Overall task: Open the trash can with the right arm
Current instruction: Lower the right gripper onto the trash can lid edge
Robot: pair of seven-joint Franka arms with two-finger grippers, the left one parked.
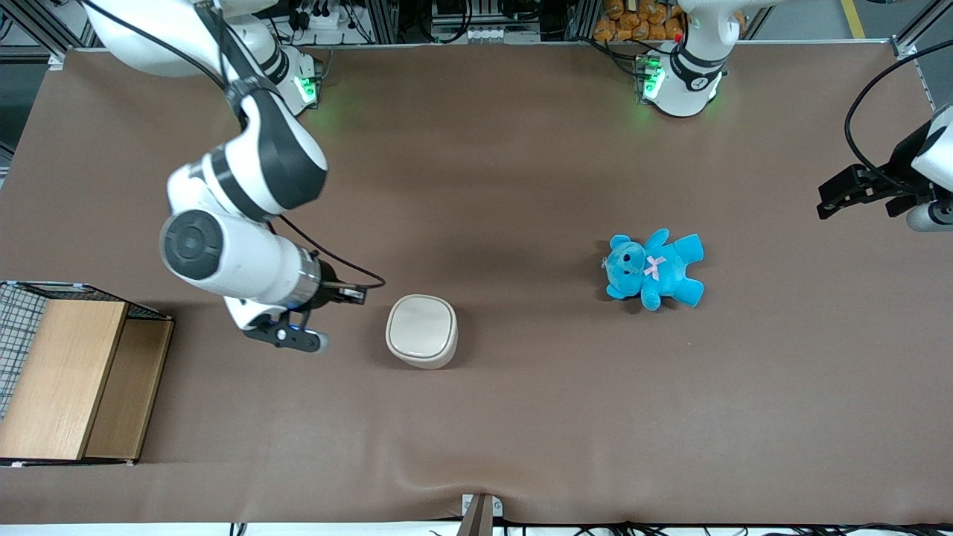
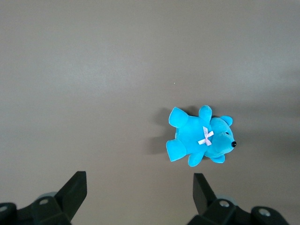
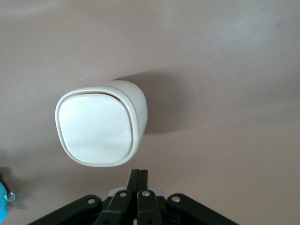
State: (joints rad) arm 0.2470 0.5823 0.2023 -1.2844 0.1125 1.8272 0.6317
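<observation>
Black two-finger gripper (image 3: 138,180), fingers pressed together, hovers just beside the small cream-white rounded-square plastic trash can (image 1: 421,330), lid flat, on the brown counter (image 1: 521,417).

**Glossy plastic, matt cloth, bare wood**

The trash can (image 1: 421,330) looks like smooth cream-white plastic; its flat lid (image 3: 96,130) is glossy and carries soft reflections, with a thin brown line around its rim. The surface (image 1: 521,417) is covered with a matt brown cloth-like sheet, lightly rippled near the front edge. The right arm (image 1: 238,208) has smooth, semi-gloss white shells, dark grey-black bands and a shiny silver metal wrist ring (image 1: 307,281). Its gripper (image 3: 138,177), beside the trash can, has matt black fingers pressed together, with small metal screws. The teddy bear (image 1: 654,269) is fuzzy blue plush with a pale satin-like bow. The box (image 1: 63,376) is light matt wood with thin wire mesh (image 1: 18,313).
</observation>
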